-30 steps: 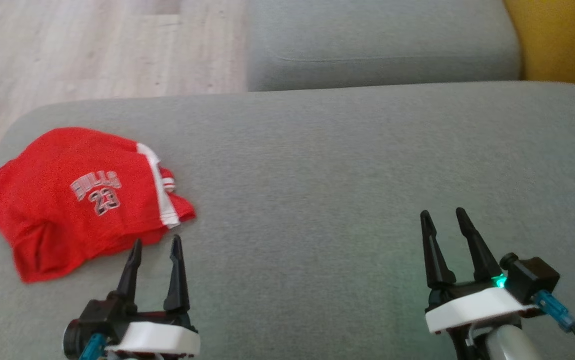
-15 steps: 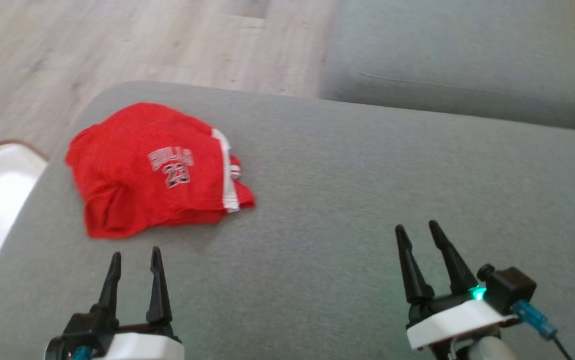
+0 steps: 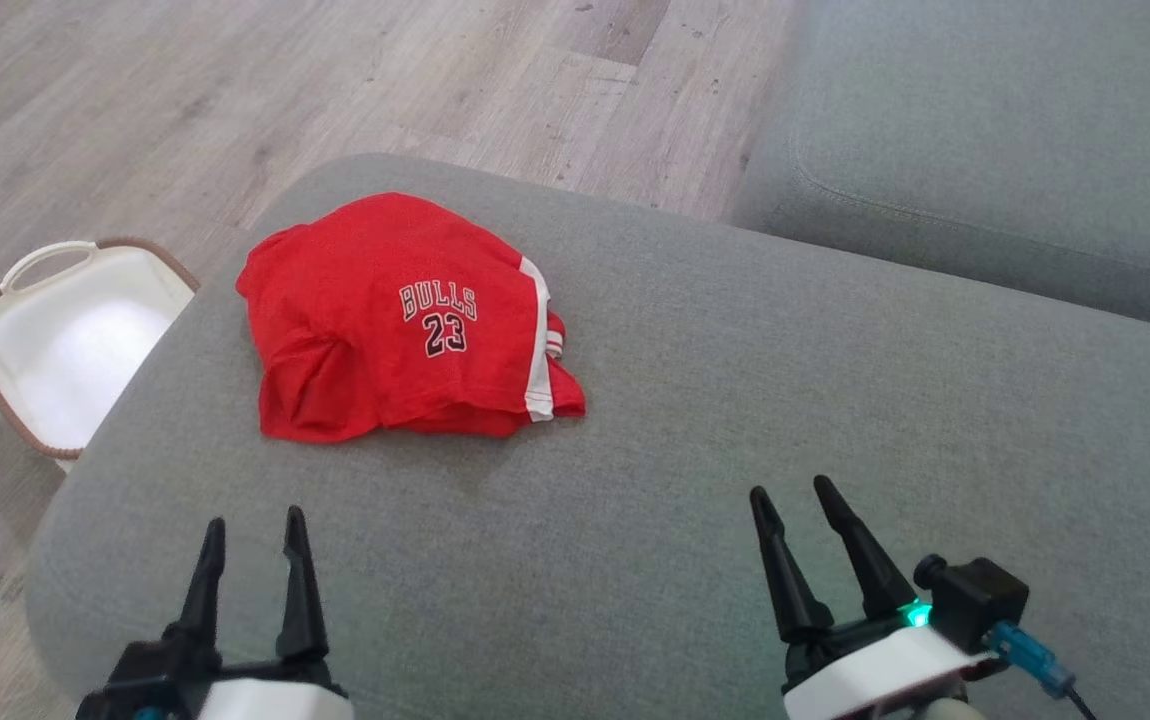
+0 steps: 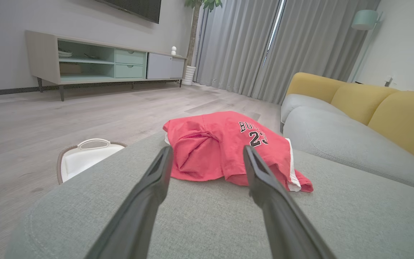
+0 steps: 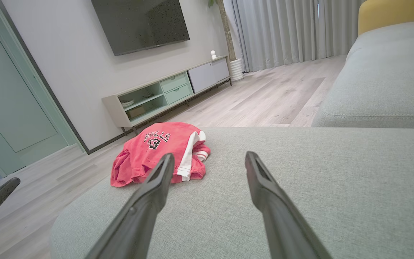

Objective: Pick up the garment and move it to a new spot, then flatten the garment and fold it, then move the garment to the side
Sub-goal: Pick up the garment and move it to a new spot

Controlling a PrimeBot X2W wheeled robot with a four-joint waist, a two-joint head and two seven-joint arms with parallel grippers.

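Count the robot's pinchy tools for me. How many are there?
2. The left tool is at the lower left, below the red garment; the right tool is at the lower right. Both are open, over the grey cushion.

Before you lies a pale grey wood-plank floor (image 3: 135,100). A grey fabric sofa seat (image 3: 735,400) spreads across the foreground, with mustard-yellow back cushions (image 4: 401,122) along it on your right. A white basket with a brown rim (image 3: 45,340) stands on the floor beside the seat. Against the pale wall (image 5: 66,54) stands a low cabinet with mint-green shelves (image 4: 84,64) and, above it, a black flat screen (image 5: 142,23) — grey floor-length curtains (image 4: 246,43) hang further along.
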